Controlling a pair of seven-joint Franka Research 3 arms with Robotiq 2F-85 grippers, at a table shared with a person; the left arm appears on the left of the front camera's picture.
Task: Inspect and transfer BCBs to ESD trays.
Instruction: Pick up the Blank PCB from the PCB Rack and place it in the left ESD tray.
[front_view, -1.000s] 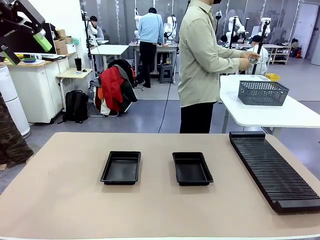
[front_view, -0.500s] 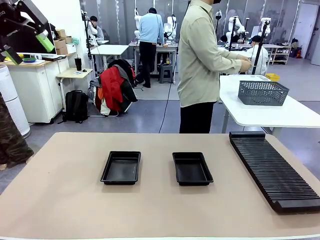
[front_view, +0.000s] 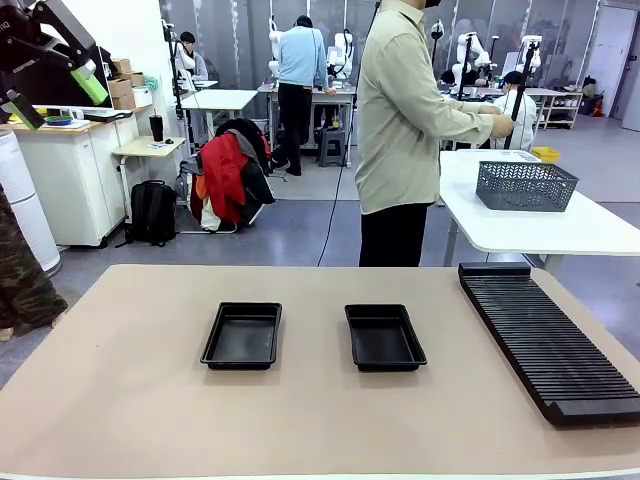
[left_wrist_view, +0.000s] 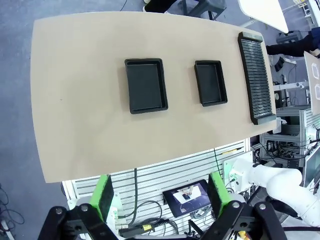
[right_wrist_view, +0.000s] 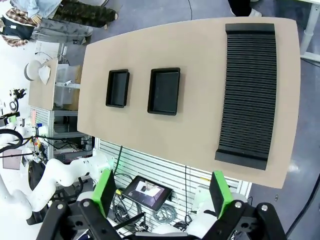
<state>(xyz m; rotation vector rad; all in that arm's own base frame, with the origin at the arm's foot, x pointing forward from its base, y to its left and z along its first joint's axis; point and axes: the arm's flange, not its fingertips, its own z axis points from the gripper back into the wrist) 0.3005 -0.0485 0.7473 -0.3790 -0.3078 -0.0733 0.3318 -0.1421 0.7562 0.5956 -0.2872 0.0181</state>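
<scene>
Transfer not begun: left ESD tray (front_view: 242, 336) and right ESD tray (front_view: 384, 337) lie empty. Left hand (left_wrist_view: 160, 182) and right hand (right_wrist_view: 162, 182) hover high, both spread apart and holding nothing.

ESD trays (front_view: 242, 336) left of rack (front_view: 545, 340), on table (front_view: 120, 400)

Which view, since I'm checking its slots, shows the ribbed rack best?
Right wrist view: the rack whole, large, from above. Left wrist view shows it whole but smaller; front view, foreshortened at a low angle.
</scene>
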